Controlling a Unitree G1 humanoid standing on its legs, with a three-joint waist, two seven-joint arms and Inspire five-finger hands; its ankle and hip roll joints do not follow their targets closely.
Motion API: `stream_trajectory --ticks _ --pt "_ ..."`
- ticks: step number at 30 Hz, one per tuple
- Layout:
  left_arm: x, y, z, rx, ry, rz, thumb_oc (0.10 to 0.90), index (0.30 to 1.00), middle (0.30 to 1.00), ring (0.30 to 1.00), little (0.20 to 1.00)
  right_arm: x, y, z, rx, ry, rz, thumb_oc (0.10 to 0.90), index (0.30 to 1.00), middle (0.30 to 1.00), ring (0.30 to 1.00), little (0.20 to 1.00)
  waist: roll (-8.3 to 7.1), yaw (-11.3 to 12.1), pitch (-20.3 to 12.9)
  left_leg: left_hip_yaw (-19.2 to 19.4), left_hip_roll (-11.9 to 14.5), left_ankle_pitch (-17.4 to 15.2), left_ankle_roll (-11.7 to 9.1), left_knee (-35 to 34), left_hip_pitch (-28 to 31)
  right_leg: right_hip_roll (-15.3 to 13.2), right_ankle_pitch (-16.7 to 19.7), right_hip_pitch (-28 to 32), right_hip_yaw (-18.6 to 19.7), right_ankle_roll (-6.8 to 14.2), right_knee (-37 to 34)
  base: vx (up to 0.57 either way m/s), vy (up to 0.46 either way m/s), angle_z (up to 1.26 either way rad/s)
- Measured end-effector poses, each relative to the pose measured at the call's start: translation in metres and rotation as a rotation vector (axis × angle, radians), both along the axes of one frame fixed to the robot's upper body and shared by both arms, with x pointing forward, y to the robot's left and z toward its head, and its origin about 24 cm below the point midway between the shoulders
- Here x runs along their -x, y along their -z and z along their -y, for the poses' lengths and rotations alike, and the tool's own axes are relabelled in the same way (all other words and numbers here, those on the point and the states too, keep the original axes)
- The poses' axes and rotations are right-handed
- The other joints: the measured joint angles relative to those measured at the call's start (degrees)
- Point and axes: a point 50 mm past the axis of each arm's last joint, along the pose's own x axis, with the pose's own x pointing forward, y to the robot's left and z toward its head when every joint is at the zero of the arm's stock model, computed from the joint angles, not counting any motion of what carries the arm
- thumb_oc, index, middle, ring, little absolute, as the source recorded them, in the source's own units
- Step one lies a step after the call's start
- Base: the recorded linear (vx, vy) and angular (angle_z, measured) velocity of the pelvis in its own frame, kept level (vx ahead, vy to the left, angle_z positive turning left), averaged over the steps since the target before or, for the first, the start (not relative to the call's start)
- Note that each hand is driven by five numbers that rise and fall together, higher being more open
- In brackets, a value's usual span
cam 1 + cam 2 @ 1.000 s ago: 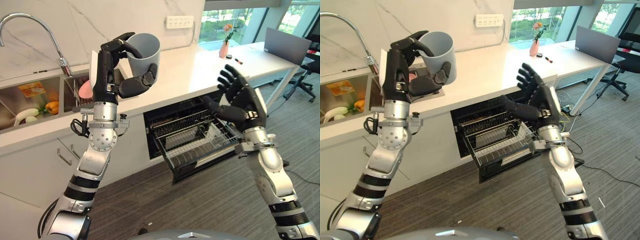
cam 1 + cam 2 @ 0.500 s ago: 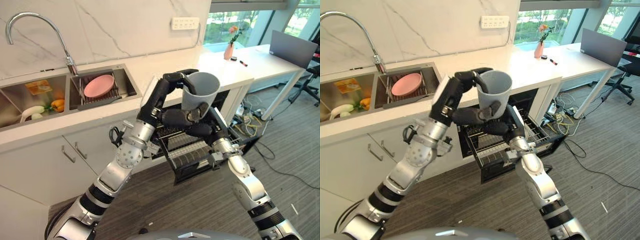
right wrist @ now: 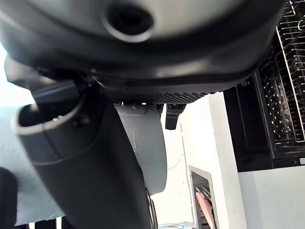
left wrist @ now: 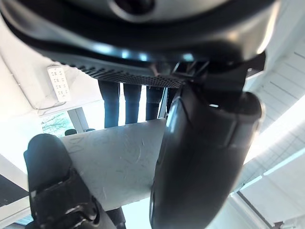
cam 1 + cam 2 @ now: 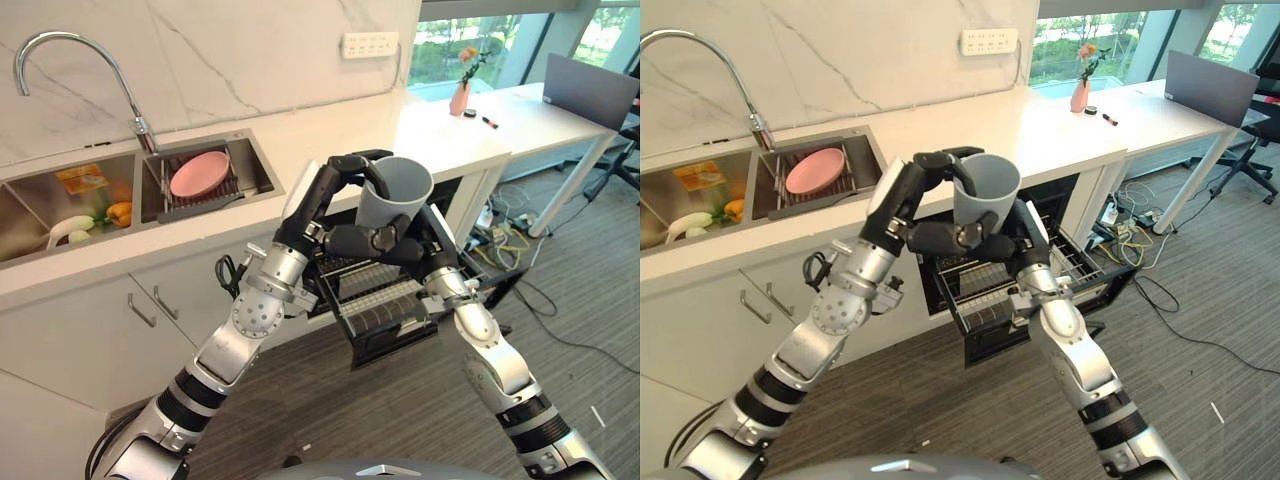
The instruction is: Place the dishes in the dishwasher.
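Above the open dishwasher rack (image 5: 385, 290), left hand (image 5: 345, 200) clamps grey cup (image 5: 393, 190); right hand (image 5: 1025, 240) behind it, fingers unclear; pass the cup to the right hand.

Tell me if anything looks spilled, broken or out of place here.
Nothing stands out. The left hand holds the grey cup upright above the pulled-out dishwasher rack, with the right hand close behind it. A pink plate rests on the sink rack.
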Motion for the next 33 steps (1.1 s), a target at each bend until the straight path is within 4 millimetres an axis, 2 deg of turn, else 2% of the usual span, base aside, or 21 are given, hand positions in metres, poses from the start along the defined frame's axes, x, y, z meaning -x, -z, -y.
stream_trajectory --ticks 1,2,3,12,13,14,19,25,26,29,30,33 --pt "0.0 0.0 0.0 -0.006 0.0 0.005 0.4 0.3 0.3 0.3 0.3 0.0 -0.001 0.0 0.022 0.002 0.013 0.8 0.9 0.9 0.9 0.9 0.0 -0.15 0.0 0.01 0.0 0.0 0.0 0.0 0.0 0.0 0.0 0.0 0.0 0.0 0.0 0.0 0.0 0.0" --pt "0.0 0.0 0.0 -0.007 0.0 0.005 0.4 0.3 0.3 0.3 0.3 0.0 -0.001 -0.001 0.023 0.001 0.015 0.555 0.533 0.533 0.533 0.533 0.0 -0.19 0.0 0.02 -0.01 0.0 0.0 0.0 0.0 0.0 0.0 0.0 0.01 0.0 0.0 0.0 0.0 0.0" --pt "0.0 0.0 0.0 -0.008 0.0 0.005 0.4 0.3 0.3 0.3 0.3 0.0 -0.002 -0.001 0.024 0.001 0.016 0.4 0.3 0.3 0.3 0.3 0.0 -0.26 0.0 0.02 0.0 -0.01 -0.01 0.0 0.02 0.0 0.0 0.01 0.01 0.0 0.0 0.0 0.0 0.0" --pt "0.001 -0.001 -0.001 -0.005 0.028 0.006 0.4 0.3 0.3 0.3 0.3 0.0 -0.003 0.003 0.114 0.032 0.047 0.4 0.3 0.3 0.3 0.3 -0.01 -0.49 0.0 0.09 0.02 0.18 0.25 0.0 0.06 0.03 0.0 0.01 0.08 0.0 0.0 0.0 0.0 0.0" --pt "0.001 -0.001 -0.001 0.005 0.032 -0.002 0.541 0.512 0.512 0.512 0.512 0.0 -0.003 0.003 0.131 0.034 0.053 0.4 0.3 0.3 0.3 0.3 -0.02 -0.49 0.01 0.08 0.02 0.16 0.23 0.0 0.05 0.03 0.01 0.01 0.07 0.0 0.0 0.0 0.0 0.0" --pt "0.001 -0.001 -0.002 0.012 0.034 -0.009 0.8 0.9 0.9 0.9 0.9 0.0 -0.003 0.004 0.148 0.041 0.061 0.4 0.3 0.3 0.3 0.3 -0.02 -0.47 0.01 0.08 0.02 0.14 0.2 0.0 0.05 0.02 0.0 0.01 0.07 0.0 0.0 0.0 0.0 0.0" --pt "0.001 0.0 -0.004 0.048 0.046 -0.032 0.8 0.9 0.9 0.9 0.9 0.0 -0.005 0.005 0.187 0.065 0.085 0.4 0.3 0.3 0.3 0.3 -0.08 -0.33 0.04 0.06 0.03 0.15 0.21 0.0 0.03 0.04 0.0 0.02 0.03 0.0 0.0 0.0 0.0 0.0" --pt "0.015 0.023 -0.027 0.028 -0.002 -0.091 0.8 0.9 0.9 0.9 0.9 -0.007 0.0 0.029 0.221 0.176 0.063 0.4 0.3 0.3 0.3 0.3 -0.41 0.89 0.24 -0.26 0.04 -0.3 0.18 -0.02 -0.46 0.06 -0.04 0.05 -0.34 -0.03 0.0 0.01 0.004 0.04" --pt "0.019 0.04 -0.05 0.032 -0.112 -0.167 0.8 0.9 0.9 0.9 0.9 -0.009 0.002 0.043 0.174 0.242 0.035 0.4 0.3 0.3 0.3 0.3 -0.5 1.06 0.29 -0.34 0.07 -0.3 0.25 0.0 -0.59 0.05 -0.15 -0.02 -0.83 -0.14 -0.01 0.01 0.003 0.17" --pt "0.02 0.067 -0.084 0.003 -0.275 -0.285 0.8 0.9 0.9 0.9 0.9 -0.01 -0.001 0.068 0.142 0.349 0.029 0.4 0.3 0.3 0.3 0.3 -0.72 2.41 0.5 -0.5 0.15 -0.04 0.23 -0.02 -1.59 0.05 -0.25 -0.14 -1.86 -0.16 -0.01 -0.03 -0.001 0.2" --pt "0.026 0.086 -0.109 0.004 -0.395 -0.373 0.8 0.9 0.9 0.9 0.9 -0.01 -0.001 0.087 0.169 0.409 0.022 0.4 0.3 0.3 0.3 0.3 -1.17 2.61 0.7 -0.63 0.2 0.19 0.35 0.0 -1.78 0.02 -0.38 -0.35 -2.53 -0.31 -0.01 -0.04 0.001 0.23" --pt "0.036 0.116 -0.139 -0.027 -0.542 -0.53 0.8 0.9 0.9 0.9 0.9 -0.01 0.002 0.108 0.212 0.469 -0.007 0.4 0.3 0.3 0.3 0.3 -1.82 3.51 1.13 -1.45 0.15 0.85 0.64 0.01 -2.67 -0.02 -0.53 -0.74 -3.61 -0.25 -0.01 -0.16 -0.02 0.23"
